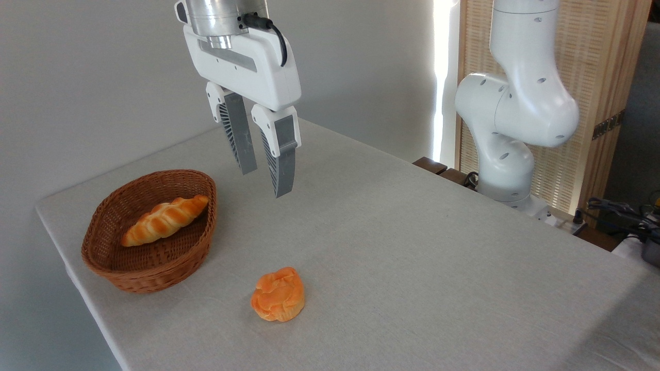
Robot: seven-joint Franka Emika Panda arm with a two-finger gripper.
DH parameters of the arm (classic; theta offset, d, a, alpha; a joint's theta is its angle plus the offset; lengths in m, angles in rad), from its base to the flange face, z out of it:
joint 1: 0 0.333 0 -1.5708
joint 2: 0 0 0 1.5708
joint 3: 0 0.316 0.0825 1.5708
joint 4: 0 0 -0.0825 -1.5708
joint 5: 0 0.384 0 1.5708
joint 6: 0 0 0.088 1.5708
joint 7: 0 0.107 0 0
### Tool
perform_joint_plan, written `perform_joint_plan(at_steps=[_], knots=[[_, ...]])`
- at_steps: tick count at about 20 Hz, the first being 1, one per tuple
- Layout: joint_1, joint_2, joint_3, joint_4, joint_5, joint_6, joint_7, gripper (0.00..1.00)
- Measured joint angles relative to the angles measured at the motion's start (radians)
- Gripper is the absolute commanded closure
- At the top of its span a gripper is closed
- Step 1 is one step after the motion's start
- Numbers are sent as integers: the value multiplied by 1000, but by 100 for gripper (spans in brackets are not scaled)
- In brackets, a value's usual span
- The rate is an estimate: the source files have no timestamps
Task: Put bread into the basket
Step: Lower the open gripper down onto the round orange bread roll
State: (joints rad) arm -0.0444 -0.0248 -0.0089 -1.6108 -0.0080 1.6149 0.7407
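The bread (278,294), a small round orange bun with a knotted top, lies on the table near the front edge. To its left stands the basket (139,270), oval brown wicker. My gripper (264,183) hangs open in the air well above the table, behind the bun and to the right of the basket. Nothing is between its grey ribbed fingers (282,165).
A long golden twisted loaf (165,220) lies inside the basket. The table (412,257) is covered in a pale cloth, with its left corner close to the basket. The arm's white base (508,154) stands at the back right, with cables (619,211) beside it.
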Motion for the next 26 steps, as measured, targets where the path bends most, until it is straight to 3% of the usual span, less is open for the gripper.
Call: perform_joint_plan(at_steps=[5, 16, 22, 26], knots=[[7, 1, 16, 0, -37, -1, 31, 0], [10, 9, 16, -1, -40, -3, 85, 0], [12, 27, 17, -18, -40, -5, 258, 0], [11, 57, 14, -20, -40, -5, 292, 0]])
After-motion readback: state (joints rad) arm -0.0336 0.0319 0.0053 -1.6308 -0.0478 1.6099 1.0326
